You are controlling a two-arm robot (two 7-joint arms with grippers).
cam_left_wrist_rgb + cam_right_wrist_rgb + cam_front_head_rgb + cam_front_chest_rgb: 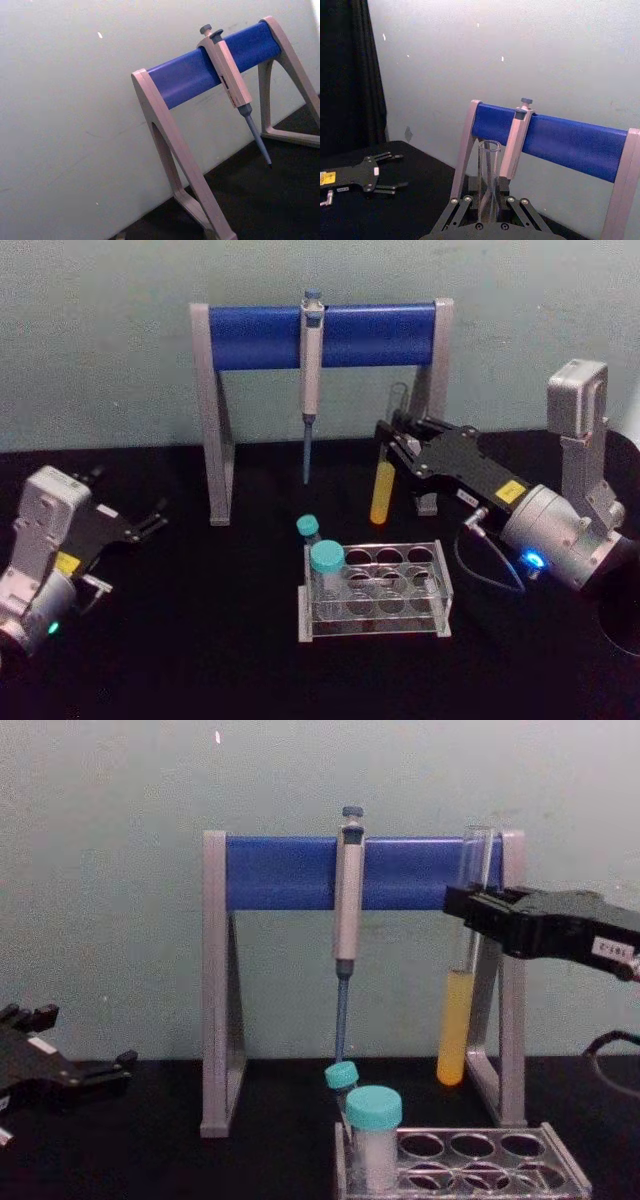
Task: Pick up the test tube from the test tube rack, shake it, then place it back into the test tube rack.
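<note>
Chest view: right gripper (466, 912) clamps the clear, uncapped test tube (455, 1030), yellow liquid low inside. Left gripper (154, 519) idles, fingers parted.

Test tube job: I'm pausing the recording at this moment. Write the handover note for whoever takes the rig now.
Right end effector: shut on the test tube, held upright in the air behind the test tube rack.
Left end effector: open, idle, low on the robot's left.
Done: tube lifted out of the rack.
Unclear: whether it was shaken.
Left: shake if needed, then lower it into a free hole.
</note>
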